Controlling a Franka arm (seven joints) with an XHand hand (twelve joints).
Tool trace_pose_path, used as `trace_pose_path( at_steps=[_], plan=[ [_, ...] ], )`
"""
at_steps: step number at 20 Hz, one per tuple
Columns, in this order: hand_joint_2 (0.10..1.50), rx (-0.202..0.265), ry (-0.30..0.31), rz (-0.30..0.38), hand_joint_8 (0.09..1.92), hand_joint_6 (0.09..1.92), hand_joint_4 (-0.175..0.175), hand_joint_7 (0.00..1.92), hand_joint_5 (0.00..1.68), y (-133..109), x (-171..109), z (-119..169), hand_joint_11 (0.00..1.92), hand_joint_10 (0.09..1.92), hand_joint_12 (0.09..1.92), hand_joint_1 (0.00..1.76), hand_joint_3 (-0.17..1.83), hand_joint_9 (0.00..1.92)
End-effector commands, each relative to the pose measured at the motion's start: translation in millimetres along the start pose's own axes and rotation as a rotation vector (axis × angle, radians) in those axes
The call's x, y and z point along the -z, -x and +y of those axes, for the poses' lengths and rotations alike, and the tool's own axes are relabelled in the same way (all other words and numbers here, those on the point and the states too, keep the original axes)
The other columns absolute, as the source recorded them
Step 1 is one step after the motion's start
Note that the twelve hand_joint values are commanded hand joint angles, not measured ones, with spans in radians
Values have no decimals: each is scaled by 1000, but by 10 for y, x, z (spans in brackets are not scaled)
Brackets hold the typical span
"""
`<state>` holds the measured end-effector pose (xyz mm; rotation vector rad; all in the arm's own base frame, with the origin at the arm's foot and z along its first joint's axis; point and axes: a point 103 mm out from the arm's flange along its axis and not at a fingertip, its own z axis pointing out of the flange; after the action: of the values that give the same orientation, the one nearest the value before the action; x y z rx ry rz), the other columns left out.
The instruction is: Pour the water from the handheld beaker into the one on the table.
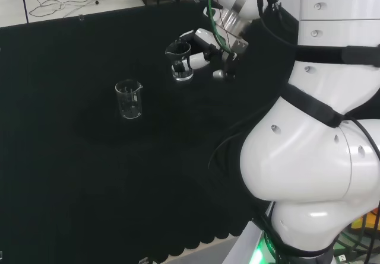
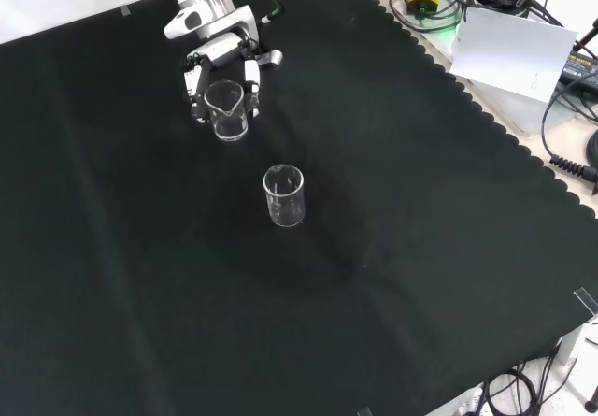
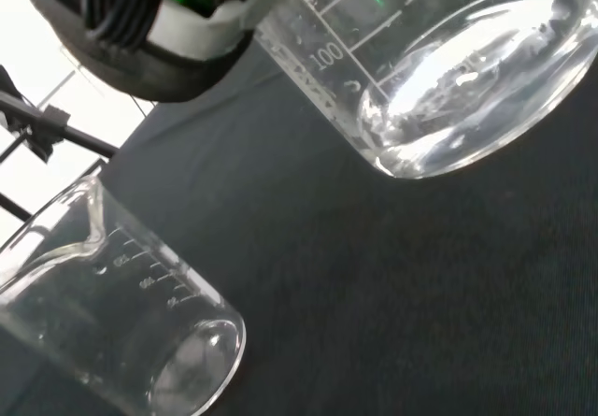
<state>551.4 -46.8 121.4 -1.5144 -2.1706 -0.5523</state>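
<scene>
The held beaker (image 3: 439, 70) sits closest to the wrist camera, its clear wall carrying a white graduated scale — tick marks with numerals beside them — and some water lying in its base. A finger (image 3: 159, 23) of the hand, black and white, curls against its side. In the front view the hand (image 2: 221, 65) reaches down from the top, fingers and thumb wrapped round this beaker (image 2: 227, 109), which stands about upright above the black cloth (image 2: 420, 248), spout toward the camera. The second beaker (image 2: 284, 194) stands on the cloth just below the hand in the front view — to its left in the head view — apart from it; its own fine scale shows in the wrist view.
</scene>
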Motion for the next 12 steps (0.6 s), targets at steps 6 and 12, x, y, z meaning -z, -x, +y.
trace_pose_path(
  at_steps=[6,12],
  plan=[
    [1102,27,-115,-162,721,729,-175,1207,1155,-344,128,-20,1212,551,761,1292,-175,1376],
    [1106,-3,-172,-260,743,750,-175,1196,1144,-533,110,13,1212,617,762,1290,-175,1356]
  ],
)
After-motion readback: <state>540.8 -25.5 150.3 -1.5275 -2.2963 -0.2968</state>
